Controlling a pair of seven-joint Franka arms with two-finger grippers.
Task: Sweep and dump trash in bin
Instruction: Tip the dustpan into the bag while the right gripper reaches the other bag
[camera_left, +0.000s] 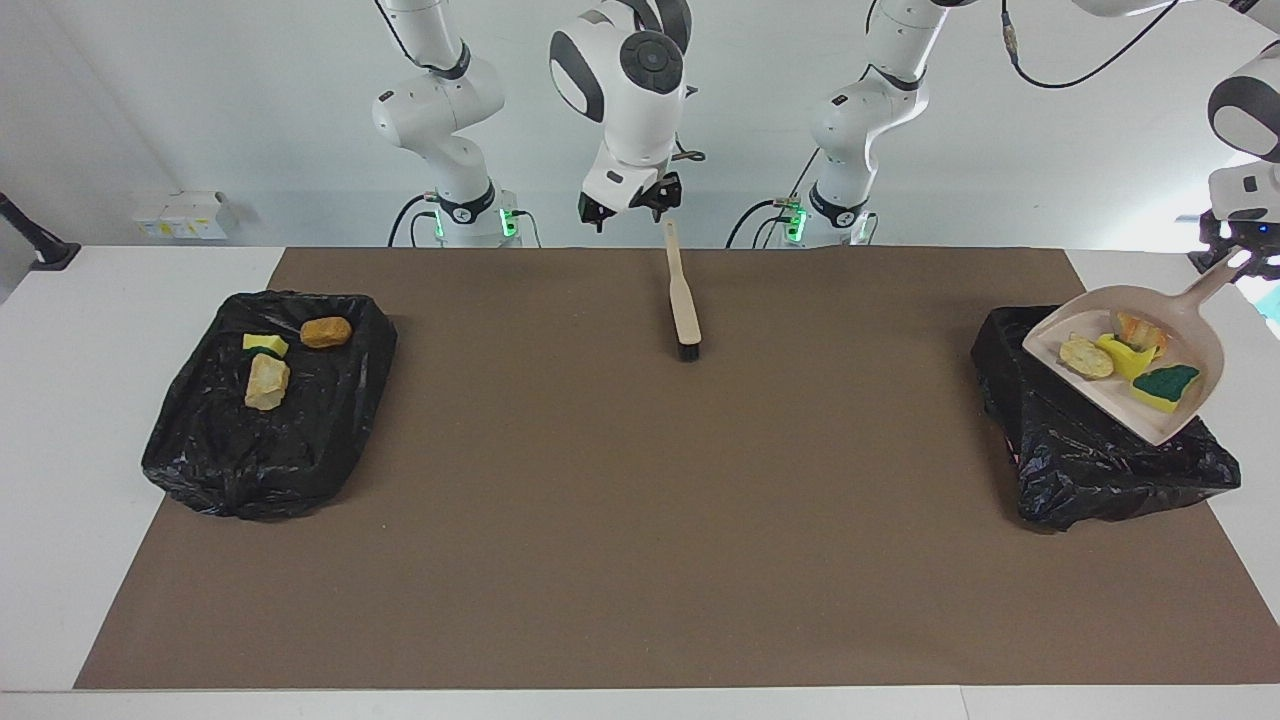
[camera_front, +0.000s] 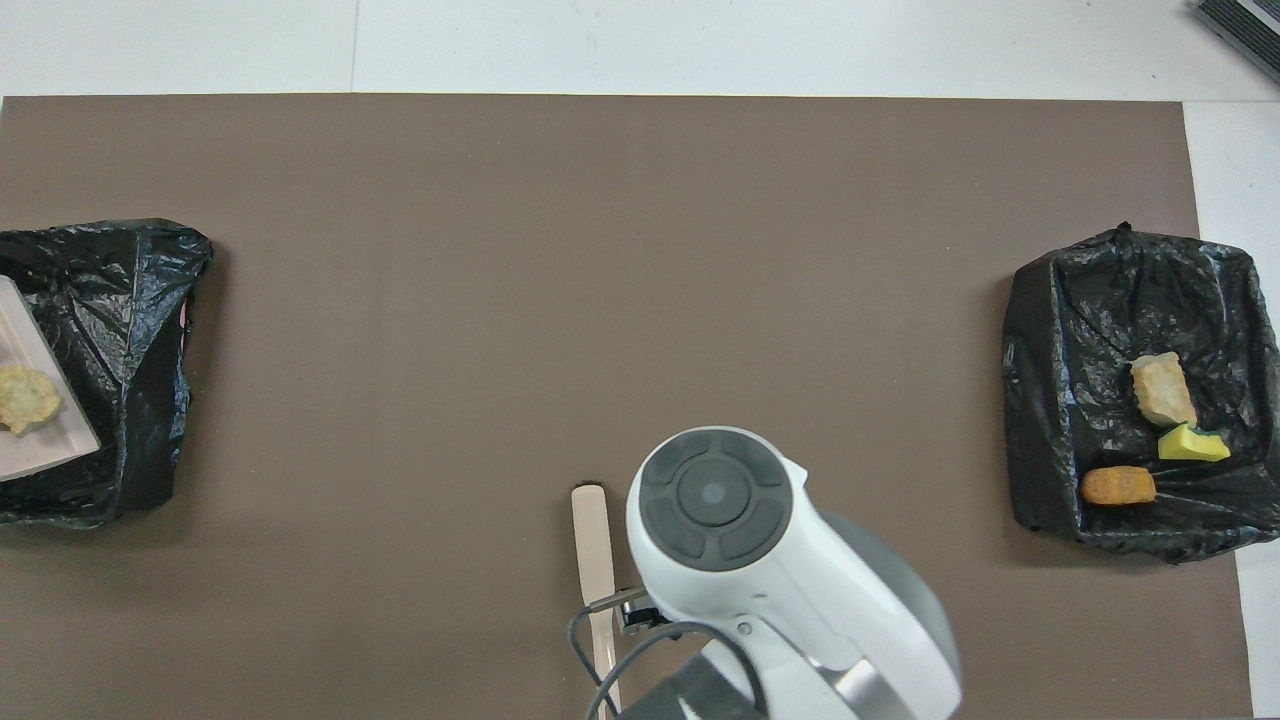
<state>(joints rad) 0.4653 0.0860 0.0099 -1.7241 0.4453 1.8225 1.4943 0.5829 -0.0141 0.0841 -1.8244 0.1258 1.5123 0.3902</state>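
Note:
The beige dustpan (camera_left: 1190, 318) hangs tilted over the black bin (camera_left: 1090, 460) at the left arm's end, its lip lower than its handle. My left gripper (camera_left: 1238, 258) is shut on that handle. In the pan lie trash scraps: a tan lump (camera_left: 1085, 357), a yellow sponge piece (camera_left: 1118, 354), an orange lump (camera_left: 1138, 327) and a green-topped sponge (camera_left: 1162, 385). The overhead view catches only the pan's edge (camera_front: 45, 440) and the tan lump (camera_front: 25, 398). The brush (camera_left: 685, 300) lies flat on the brown mat. My right gripper (camera_left: 628, 210) is open, raised above and beside the handle's end, not touching it.
A second black bin (camera_left: 230, 450) at the right arm's end holds a yellow sponge piece (camera_left: 265, 344), an orange lump (camera_left: 326, 331) and a tan lump (camera_left: 266, 382). In the overhead view the right arm's wrist (camera_front: 715, 495) covers the mat beside the brush (camera_front: 592, 530).

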